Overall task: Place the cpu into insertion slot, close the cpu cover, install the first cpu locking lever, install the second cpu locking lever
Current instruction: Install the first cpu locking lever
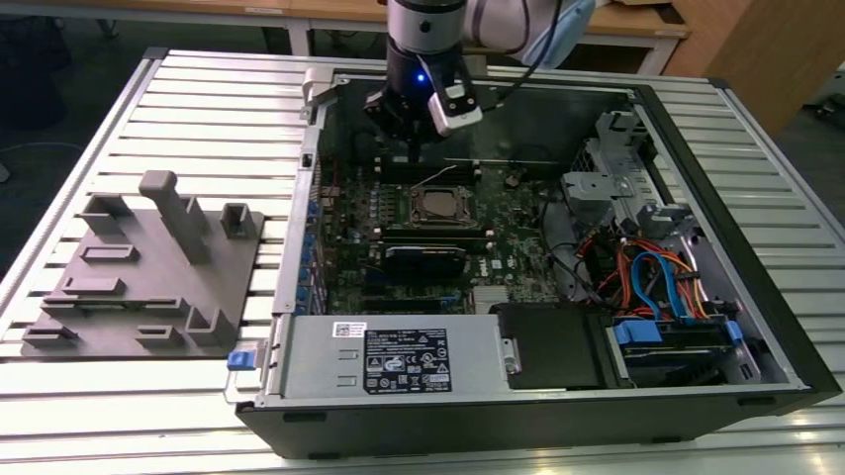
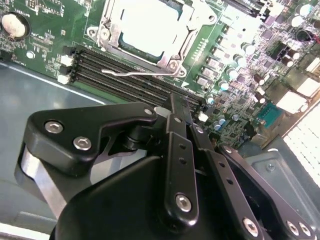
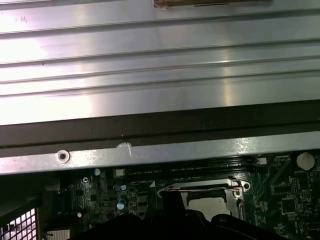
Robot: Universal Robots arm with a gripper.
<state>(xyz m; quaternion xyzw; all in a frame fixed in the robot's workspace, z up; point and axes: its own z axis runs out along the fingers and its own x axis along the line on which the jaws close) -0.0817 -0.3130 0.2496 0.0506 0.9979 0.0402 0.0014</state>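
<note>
At the exterior view's left, a grey fixture [image 1: 145, 277] lies on the slatted tabletop [image 1: 198, 99]. Beside it stands the open case [image 1: 766, 327] with the green board [image 1: 509, 223] inside. The gripper [image 1: 418, 160] hangs over the board near the slot [image 1: 412, 206], its fingers [image 2: 172, 107] pressed together with nothing between them. The cpu [image 2: 150, 25] sits in the slot, and the cover [image 2: 105, 22] lies flat around it. In the second wrist view, a wire lever [image 2: 135, 73] stands raised, angled away from the cover's edge, over the memory slots [image 2: 115, 62]. Coloured cables [image 1: 654, 277] lie in the case at the exterior view's right.
</note>
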